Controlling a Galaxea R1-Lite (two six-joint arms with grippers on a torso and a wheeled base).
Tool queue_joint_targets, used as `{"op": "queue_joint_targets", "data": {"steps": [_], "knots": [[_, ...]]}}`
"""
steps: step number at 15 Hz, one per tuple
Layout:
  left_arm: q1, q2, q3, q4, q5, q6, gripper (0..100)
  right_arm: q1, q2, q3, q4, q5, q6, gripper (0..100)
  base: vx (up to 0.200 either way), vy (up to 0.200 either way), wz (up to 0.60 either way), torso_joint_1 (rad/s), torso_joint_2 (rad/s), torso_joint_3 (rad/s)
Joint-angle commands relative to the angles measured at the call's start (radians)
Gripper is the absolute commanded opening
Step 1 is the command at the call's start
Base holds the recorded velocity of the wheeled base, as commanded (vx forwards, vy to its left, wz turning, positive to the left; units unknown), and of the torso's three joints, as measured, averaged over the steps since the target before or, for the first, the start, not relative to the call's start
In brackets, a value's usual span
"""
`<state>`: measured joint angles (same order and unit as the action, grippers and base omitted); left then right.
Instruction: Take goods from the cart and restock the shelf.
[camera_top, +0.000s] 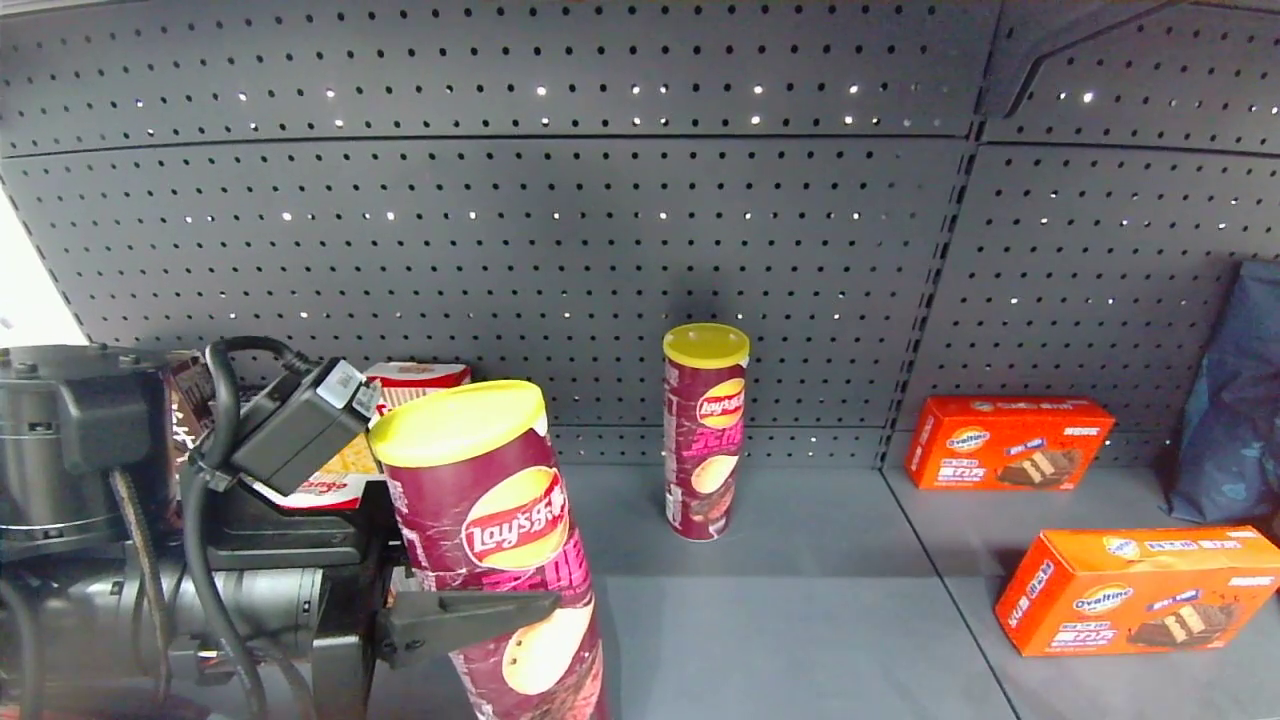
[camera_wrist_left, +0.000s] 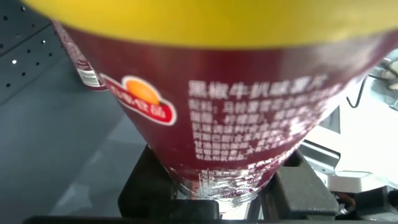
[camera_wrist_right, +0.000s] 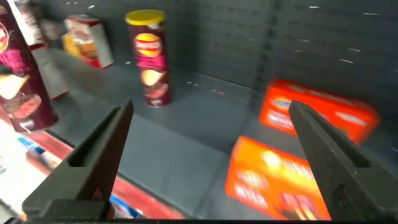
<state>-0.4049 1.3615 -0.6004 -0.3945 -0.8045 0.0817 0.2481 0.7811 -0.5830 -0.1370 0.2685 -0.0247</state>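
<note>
Nearest to me, my left hand (camera_top: 500, 618) is clamped on a chip can (camera_top: 480, 520). One dark finger lies across the can's front low on its body, and in the left wrist view the fingers press its sides from both flanks. The can is a tall cylinder with a glossy maroon wrapper and a flat yellow plastic lid (camera_top: 458, 420). It leans, with the lid tipped toward my left. Its base runs off the bottom of the head view, so I cannot tell whether it touches the shelf (camera_top: 780, 620). My right hand (camera_wrist_right: 210, 107) hovers with its two black wedge-shaped fingers spread wide and nothing between them. The shelf itself is smooth matte grey metal. On its right section a glossy orange carton (camera_top: 1140, 590) lies flat near the front edge, and a second orange carton (camera_top: 1010, 442) lies farther back. A red and white box (camera_top: 415, 376) sits just behind my left arm, partly hidden by it. Beyond the held can and well apart from it, a matching can (camera_top: 705, 440) stands upright close to the back wall. A dark blue crinkled bag (camera_top: 1235, 400) leans at the far right. The perforated grey back panel (camera_top: 560, 250) closes off everything behind.
</note>
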Motion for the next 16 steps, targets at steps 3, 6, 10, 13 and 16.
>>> {"op": "queue_joint_targets", "data": {"steps": [3, 6, 10, 13, 16], "knots": [[0.006, -0.001, -0.001, 0.000, 0.001, 0.000, 0, 0.140, 0.313, -0.051, -0.130, 0.006, -0.044, 100, 0.000, 0.000, 0.00, 0.000, 0.00, 0.000], [0.005, 0.001, -0.001, 0.000, 0.001, 0.000, 0, 0.180, 0.395, -0.083, -0.170, 0.009, -0.058, 100, 0.000, 0.000, 0.00, 0.000, 0.00, 0.000], [0.006, 0.002, -0.005, -0.001, 0.001, 0.000, 0, 0.189, 0.675, -0.199, -0.328, 0.061, -0.060, 100, 0.000, 0.000, 0.00, 0.000, 0.00, 0.000], [0.005, 0.018, -0.025, -0.003, 0.001, 0.000, 0, 0.191, 0.814, -0.212, -0.457, 0.089, -0.118, 100, 0.000, 0.000, 0.00, 0.000, 0.00, 0.000], [0.005, 0.027, -0.032, -0.003, -0.001, 0.000, 0, 0.191, 0.911, -0.216, -0.595, 0.252, -0.121, 100, 0.000, 0.000, 0.00, 0.000, 0.00, 0.000]]}}
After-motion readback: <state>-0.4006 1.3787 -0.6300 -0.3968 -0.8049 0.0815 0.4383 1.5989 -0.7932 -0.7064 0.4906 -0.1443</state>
